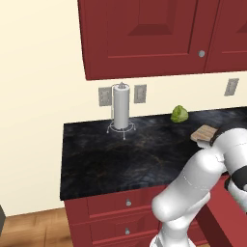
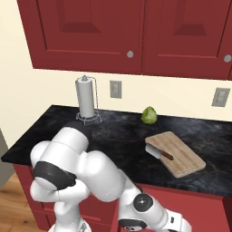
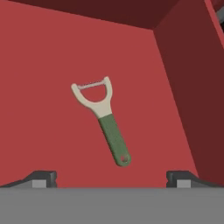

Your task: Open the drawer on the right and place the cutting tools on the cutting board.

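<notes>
Gripper [image 3: 109, 179] wide open above the green-handled, pale-headed peeler [image 3: 103, 118] in the red wooden drawer [image 3: 39, 87].
Centre both fingertips across the handle, descend straight, then close; 1 cleaver [image 2: 158, 152] already lies on the tan wooden cutting board [image 2: 183, 156].

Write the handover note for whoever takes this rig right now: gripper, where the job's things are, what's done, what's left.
Gripper: open, empty, looking down into the open drawer.
Peeler, green handle, lies loose on the drawer floor between the fingertips' line.
Cleaver already lies on the cutting board on the counter.
Done: drawer opened, cleaver placed.
Left: grasp the peeler, lift it out, set it on the board.
</notes>
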